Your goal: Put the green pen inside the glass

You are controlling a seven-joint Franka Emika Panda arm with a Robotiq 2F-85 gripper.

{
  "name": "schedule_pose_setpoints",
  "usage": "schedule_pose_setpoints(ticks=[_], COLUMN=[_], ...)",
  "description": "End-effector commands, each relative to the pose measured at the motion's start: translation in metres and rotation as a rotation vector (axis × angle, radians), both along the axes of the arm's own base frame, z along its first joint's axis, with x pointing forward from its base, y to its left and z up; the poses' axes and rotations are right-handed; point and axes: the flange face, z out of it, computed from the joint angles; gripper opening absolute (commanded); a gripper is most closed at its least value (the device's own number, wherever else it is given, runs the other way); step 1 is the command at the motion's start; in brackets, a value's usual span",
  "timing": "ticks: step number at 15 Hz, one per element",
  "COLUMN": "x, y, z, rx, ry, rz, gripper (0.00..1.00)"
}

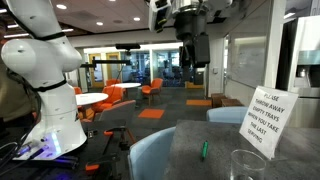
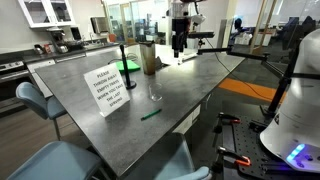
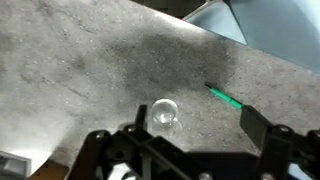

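Observation:
The green pen (image 3: 225,97) lies flat on the grey table, a thin dark green stick; it shows in both exterior views (image 1: 204,150) (image 2: 151,114). The glass (image 3: 164,115) stands upright, clear and empty, a short way from the pen; it also shows in both exterior views (image 1: 245,165) (image 2: 155,92). My gripper (image 3: 200,138) is open and empty, high above the table, looking down on both. It hangs well above the table in both exterior views (image 1: 192,58) (image 2: 178,45).
A white paper sign (image 2: 107,88) (image 1: 268,120) stands on the table near the glass. A brown cup (image 2: 149,58) and a black stand (image 2: 122,62) sit farther back. The table edge (image 3: 215,28) runs near the pen. Blue chairs (image 2: 35,100) stand around.

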Motion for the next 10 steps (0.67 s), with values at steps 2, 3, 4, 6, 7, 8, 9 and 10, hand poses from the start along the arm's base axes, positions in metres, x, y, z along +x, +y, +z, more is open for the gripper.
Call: schedule_pose_setpoints(ticks=[2, 3, 4, 6, 7, 8, 9, 10], x=[0.001, 0.002, 0.004, 0.011, 0.014, 0.017, 0.020, 0.024], y=[0.009, 0.017, 0.024, 0.042, 0.050, 0.057, 0.062, 0.066], z=[-0.002, -0.005, -0.009, -0.022, -0.028, -0.037, -0.046, -0.054], rx=[-0.005, 0.008, 0.008, 0.012, 0.020, 0.038, 0.055, 0.067], ry=[-0.018, 0.006, 0.003, -0.005, 0.000, 0.006, 0.007, -0.002], rz=[-0.194, -0.251, -0.307, -0.415, -0.467, -0.519, -0.569, -0.620], gripper=[1.00, 1.00, 1.00, 1.00, 1.00, 1.00, 1.00, 1.00])
